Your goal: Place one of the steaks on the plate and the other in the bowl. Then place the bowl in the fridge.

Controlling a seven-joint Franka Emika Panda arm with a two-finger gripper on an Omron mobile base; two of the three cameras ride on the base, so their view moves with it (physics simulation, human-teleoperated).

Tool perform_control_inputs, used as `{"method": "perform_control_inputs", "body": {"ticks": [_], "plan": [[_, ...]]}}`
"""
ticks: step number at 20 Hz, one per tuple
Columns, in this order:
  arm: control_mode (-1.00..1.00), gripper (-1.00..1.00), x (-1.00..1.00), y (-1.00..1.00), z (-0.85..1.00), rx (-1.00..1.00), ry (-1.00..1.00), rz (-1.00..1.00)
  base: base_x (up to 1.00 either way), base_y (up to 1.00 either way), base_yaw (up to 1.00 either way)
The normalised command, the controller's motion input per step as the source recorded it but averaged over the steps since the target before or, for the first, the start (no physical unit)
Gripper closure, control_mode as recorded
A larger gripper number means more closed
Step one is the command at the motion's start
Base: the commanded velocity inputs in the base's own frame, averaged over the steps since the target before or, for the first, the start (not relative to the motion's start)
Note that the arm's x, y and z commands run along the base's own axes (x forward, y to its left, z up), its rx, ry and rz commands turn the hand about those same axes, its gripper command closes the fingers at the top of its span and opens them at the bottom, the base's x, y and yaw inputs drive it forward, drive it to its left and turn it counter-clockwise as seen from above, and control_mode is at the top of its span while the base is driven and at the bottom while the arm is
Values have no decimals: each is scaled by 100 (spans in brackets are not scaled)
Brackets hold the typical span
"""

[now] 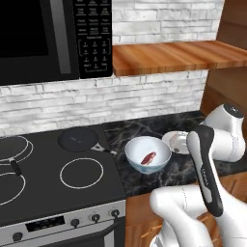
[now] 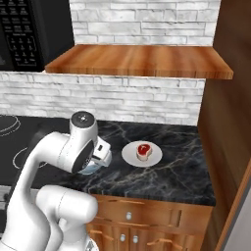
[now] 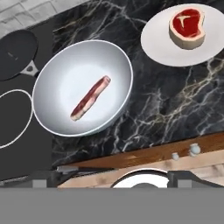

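Hovering above the bench, my hand open and empty.
A strip of bacon lies in the bowl (image 3: pixel 116 59), the steak (image 3: pixel 187 27) on the plate (image 3: pixel 159 48); the bowl waits for lifting to the fridge.

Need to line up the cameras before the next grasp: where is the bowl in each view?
Left base view: bowl at centre, on the dark counter right of the stove.
Right base view: a sliver of it at centre-left, under the arm's wrist.
Hand view: left of centre.
Shared landmark: the plate beside it.
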Motion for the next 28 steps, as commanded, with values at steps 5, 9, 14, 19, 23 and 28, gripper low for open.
{"method": "perform_control_inputs", "body": {"ticks": [5,9,14,19,23,28], "plan": [[-100,-100,41,-4,-26,0,3,-1,0,0,0],[-100,-100,38,-1,-24,1,2,0,0,0,0],[-100,-100,45,-1,-30,0,6,0,0,0,0],[-100,-100,41,-5,-19,0,7,0,0,0,0],[-100,-100,34,-15,-18,0,4,0,0,0,0],[-100,-100,23,0,-12,0,2,0,0,0,0]]}}
